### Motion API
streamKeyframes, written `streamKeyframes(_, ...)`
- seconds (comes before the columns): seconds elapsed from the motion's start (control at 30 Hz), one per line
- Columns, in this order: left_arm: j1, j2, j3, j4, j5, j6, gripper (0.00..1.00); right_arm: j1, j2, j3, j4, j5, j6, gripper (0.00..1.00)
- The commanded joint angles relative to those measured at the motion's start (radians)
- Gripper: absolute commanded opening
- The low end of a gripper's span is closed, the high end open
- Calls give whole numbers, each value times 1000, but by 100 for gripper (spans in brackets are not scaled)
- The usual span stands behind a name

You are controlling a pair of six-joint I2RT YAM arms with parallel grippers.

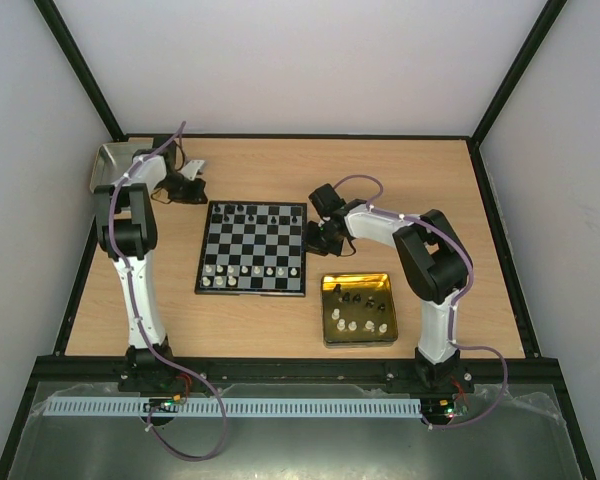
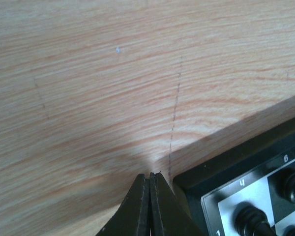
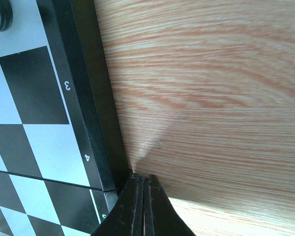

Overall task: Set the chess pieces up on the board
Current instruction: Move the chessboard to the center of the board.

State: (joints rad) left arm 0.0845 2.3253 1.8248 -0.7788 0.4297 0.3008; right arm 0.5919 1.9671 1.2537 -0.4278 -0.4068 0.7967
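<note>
Board lies flat, black pieces far, white pieces near.

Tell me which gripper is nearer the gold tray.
Right. The right gripper sits by the board, at its right edge, just beyond the gold tray. The left gripper is off the board's far-left corner, across it from the tray.

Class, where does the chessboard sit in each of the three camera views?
Top external: chessboard at centre of the wooden table.
Left wrist: only its corner, bottom right.
Right wrist: its edge, along the left.
Shared landmark: its black border meeting the wood.
</note>
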Motion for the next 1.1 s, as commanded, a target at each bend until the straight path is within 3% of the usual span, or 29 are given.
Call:
streamKeyframes(0.0,0,72,23,-14,-27,-39,2,2,50,-6,-22,-11,-7,2)
streamKeyframes(0.3,-7,96,43,-45,30,-51,2,2,66,13,-39,-15,-20,2)
streamKeyframes(1.07,-5,-198,-445,43,22,41,2,20,-67,-133,-5,-51,12,2)
